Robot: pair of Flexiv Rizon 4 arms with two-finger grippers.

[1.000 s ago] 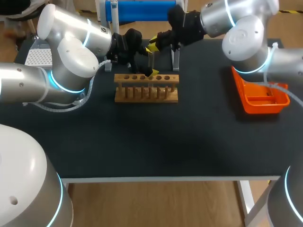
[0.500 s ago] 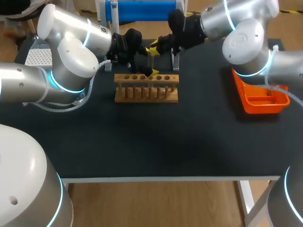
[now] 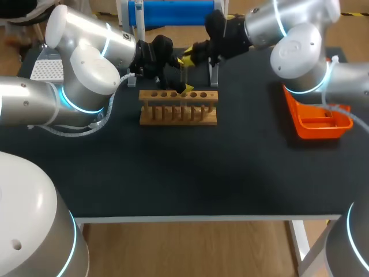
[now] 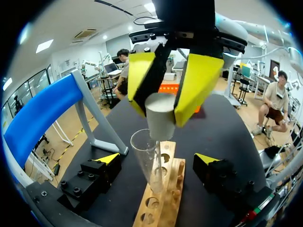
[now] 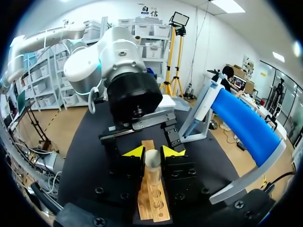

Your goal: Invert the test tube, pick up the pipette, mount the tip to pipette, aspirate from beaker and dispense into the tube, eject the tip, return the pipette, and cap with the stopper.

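head view: the left gripper (image 3: 182, 86) sits low at the wooden rack (image 3: 179, 109), one yellow tip showing just over its holes; the right gripper (image 3: 186, 57) hangs just above and behind it. an orange tray (image 3: 318, 120) lies well apart from both, on the right arm's side

left wrist view: the left gripper's jaws are spread wide. the test tube (image 4: 147, 158) stands between them in a rack hole, slightly tilted, with a gap to each finger. ahead and above, the right gripper's jaws pinch the pale stopper (image 4: 160, 124) from two sides. its lower end is right at the tube's open mouth - whether it touches the rim, i cannot tell

right wrist view: the stopper is clamped between the right gripper's two yellow tips, seen end-on, with the rack running straight below it - the left arm (image 5: 128, 90) is just ahead, its black fingers flanking the same spot
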